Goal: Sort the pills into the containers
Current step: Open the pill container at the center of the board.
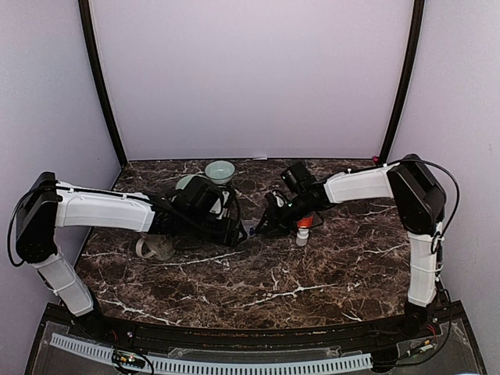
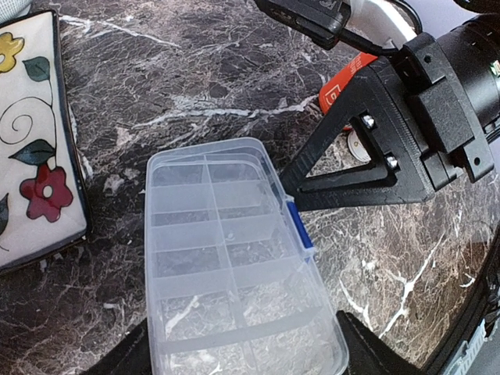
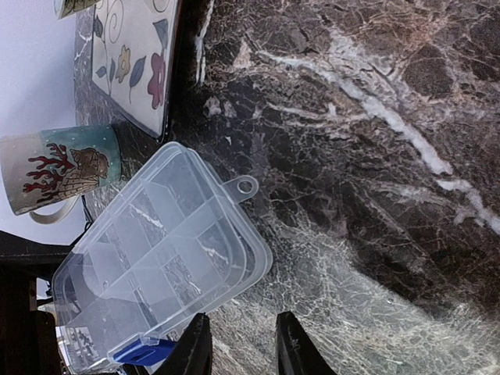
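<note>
The clear organiser box [image 2: 226, 258] is held tilted above the marble table with its lid shut and a blue latch [image 2: 299, 226] on its long side. Its cells look empty, and no loose pills show. My left gripper [image 2: 246, 355] holds the box's near end, with a finger on each side. My right gripper [image 3: 242, 348] is open and empty, just off the box [image 3: 156, 266], with one fingertip [image 3: 195, 348] beside the blue latch [image 3: 141, 351]. In the top view both grippers [image 1: 237, 231] [image 1: 258, 228] meet at mid-table and hide the box.
An orange-and-white pill bottle [image 1: 303, 226] stands just right of my right gripper. A flowered tray [image 2: 31, 141] lies left of the box. A cream mug with a coral print [image 3: 55, 168] stands near it. Pale green bowls [image 1: 220, 170] sit at the back.
</note>
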